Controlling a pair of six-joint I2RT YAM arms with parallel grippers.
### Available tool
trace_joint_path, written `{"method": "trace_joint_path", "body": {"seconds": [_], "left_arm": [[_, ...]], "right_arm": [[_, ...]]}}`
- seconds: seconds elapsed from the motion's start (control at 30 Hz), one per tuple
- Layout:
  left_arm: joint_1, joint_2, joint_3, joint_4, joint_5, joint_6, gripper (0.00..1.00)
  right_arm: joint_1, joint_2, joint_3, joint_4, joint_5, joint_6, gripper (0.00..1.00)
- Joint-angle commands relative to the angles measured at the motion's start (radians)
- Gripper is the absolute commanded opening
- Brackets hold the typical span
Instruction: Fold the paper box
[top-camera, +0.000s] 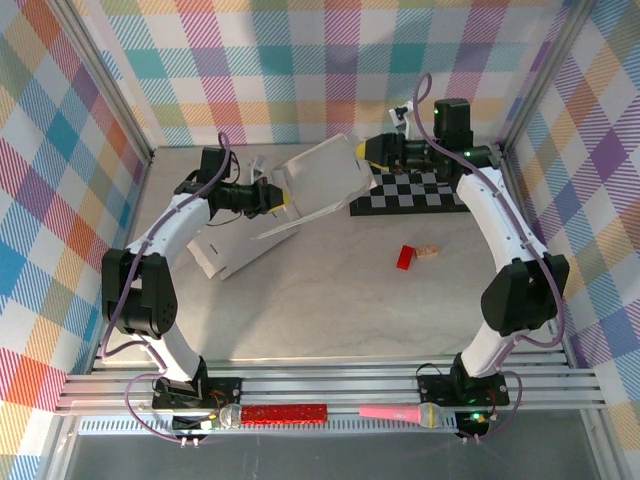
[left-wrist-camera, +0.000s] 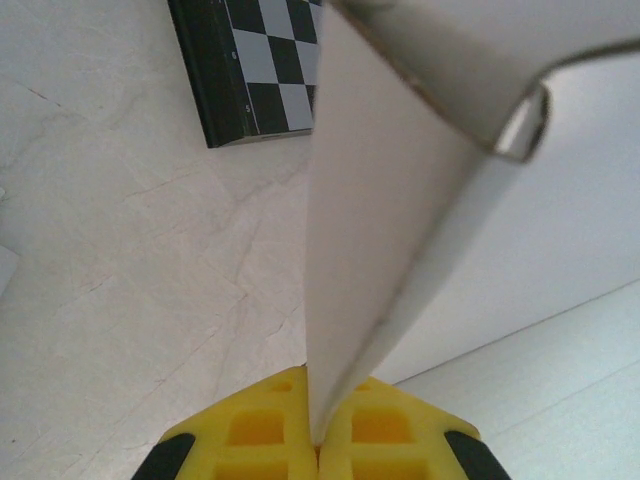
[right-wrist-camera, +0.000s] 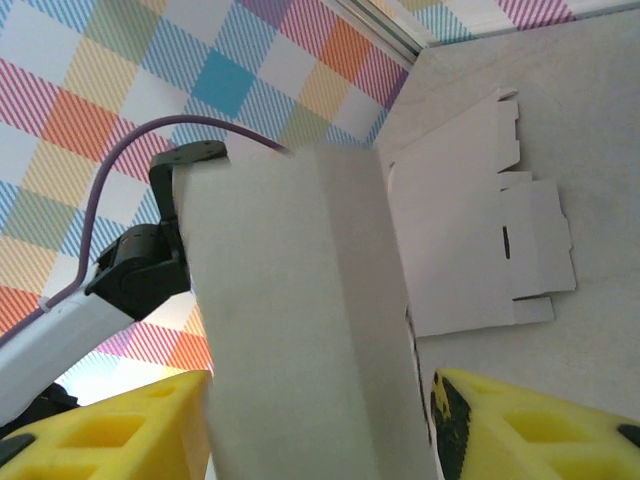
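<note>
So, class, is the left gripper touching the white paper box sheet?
Touching. Left wrist view: the left gripper is shut on the white paper box sheet, yellow fingers pinching it.

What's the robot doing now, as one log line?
left tool: pinching box edge | right tool: gripping box | box: lifted, partly folded

Lab cell: plaid walls (top-camera: 300, 60), aluminium frame (top-camera: 330, 385)

I read a plain white folded paper box (top-camera: 318, 180), yellow gripper fingers (right-wrist-camera: 110, 420), a black-and-white checkered board (top-camera: 410, 190) far right, a small red block (top-camera: 405, 258), a small tan wooden block (top-camera: 428, 251), a pale grey marbled table (top-camera: 330, 310) and pastel plaid walls (top-camera: 300, 60).
</note>
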Motion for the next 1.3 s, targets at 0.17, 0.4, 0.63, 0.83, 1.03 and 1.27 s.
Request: {"method": "trace_joint_path", "body": {"seconds": [0.17,0.4,0.63,0.83,1.03,1.27], "left_arm": [[-0.008,0.001,0.026,0.018,0.032,-0.014,0.00],[-0.008,0.000,0.026,0.015,0.030,-0.013,0.00],[-0.009,0.004,0.031,0.016,0.030,-0.016,0.00],[-0.011,0.003,0.030,0.017,0.032,-0.016,0.00],[-0.014,-0.004,0.031,0.015,0.029,-0.011,0.00],[-0.015,-0.010,0.031,0.002,0.025,0.005,0.00]], "right_arm": [[-0.051,-0.075,-0.055,0.095,-0.085,0.070,0.63],[-0.070,-0.077,-0.107,0.194,-0.114,0.144,0.58],[-0.041,-0.039,-0.075,0.078,-0.099,0.048,0.56],[-0.018,0.001,-0.019,0.024,-0.073,0.011,0.56],[0.025,0.061,0.083,-0.117,0.007,-0.078,0.51],[0.051,0.086,0.136,-0.223,0.138,-0.167,0.41]]}}
